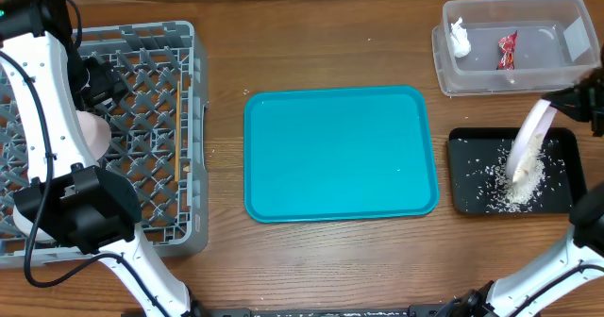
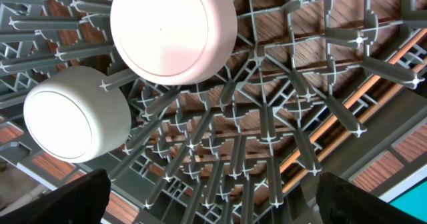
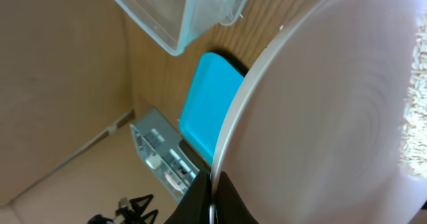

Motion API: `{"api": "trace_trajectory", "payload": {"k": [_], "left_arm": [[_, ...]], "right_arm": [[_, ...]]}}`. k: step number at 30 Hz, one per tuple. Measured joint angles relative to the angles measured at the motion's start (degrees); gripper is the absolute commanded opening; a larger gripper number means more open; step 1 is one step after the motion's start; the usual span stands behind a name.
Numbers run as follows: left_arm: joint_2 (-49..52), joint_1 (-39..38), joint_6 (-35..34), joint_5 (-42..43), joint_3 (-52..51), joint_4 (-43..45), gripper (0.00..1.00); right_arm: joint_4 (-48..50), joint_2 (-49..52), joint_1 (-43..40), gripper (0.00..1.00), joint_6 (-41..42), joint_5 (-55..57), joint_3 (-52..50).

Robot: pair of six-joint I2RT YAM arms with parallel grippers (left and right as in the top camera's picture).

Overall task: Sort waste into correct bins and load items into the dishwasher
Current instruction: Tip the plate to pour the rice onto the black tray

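Note:
My right gripper (image 3: 213,181) is shut on the rim of the large white plate (image 3: 333,117). The plate (image 1: 528,142) hangs tilted on edge over the black tray (image 1: 559,202), where white rice crumbs (image 1: 514,185) lie in a heap. The clear tub (image 1: 514,72) holds the crumpled tissue (image 1: 460,39) and the red wrapper (image 1: 508,50). Over the grey dish rack (image 1: 151,194), my left gripper (image 2: 213,211) stands open with nothing between its fingers. In the rack below it sit a white-pinkish bowl (image 2: 173,31), a white cup (image 2: 77,114) and the wooden chopsticks (image 2: 347,117).
A large teal tray (image 1: 340,152) lies in the middle of the wooden table, between the rack and the two bins. The left arm (image 1: 47,119) stretches across the rack's left half. The tub and black tray sit close to the table's right edge.

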Motion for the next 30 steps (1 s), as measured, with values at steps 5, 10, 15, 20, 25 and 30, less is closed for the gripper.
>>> {"api": "trace_trajectory", "payload": {"k": [5,10,15,20,25,30], "left_arm": [[0.0,0.0,0.0,0.0,0.0,0.0,1.00],[0.0,0.0,0.0,0.0,0.0,0.0,1.00],[0.0,0.0,0.0,0.0,0.0,0.0,1.00],[0.0,0.0,0.0,0.0,0.0,0.0,1.00],[0.0,0.0,0.0,0.0,0.0,0.0,1.00],[0.0,0.0,0.0,0.0,0.0,0.0,1.00]], "right_arm": [[0.3,0.0,-3.0,0.04,-1.3,-2.1,0.0],[0.4,0.0,-4.8,0.04,-4.3,-4.5,0.0],[0.1,0.0,-5.1,0.04,-9.7,-8.3,-2.1],[0.1,0.0,-5.1,0.04,-12.4,-9.8,-6.2],[0.1,0.0,-5.2,0.04,-15.6,-12.2,-9.8],[0.0,0.0,-5.2,0.04,-17.2,-13.8,-10.2]]}}
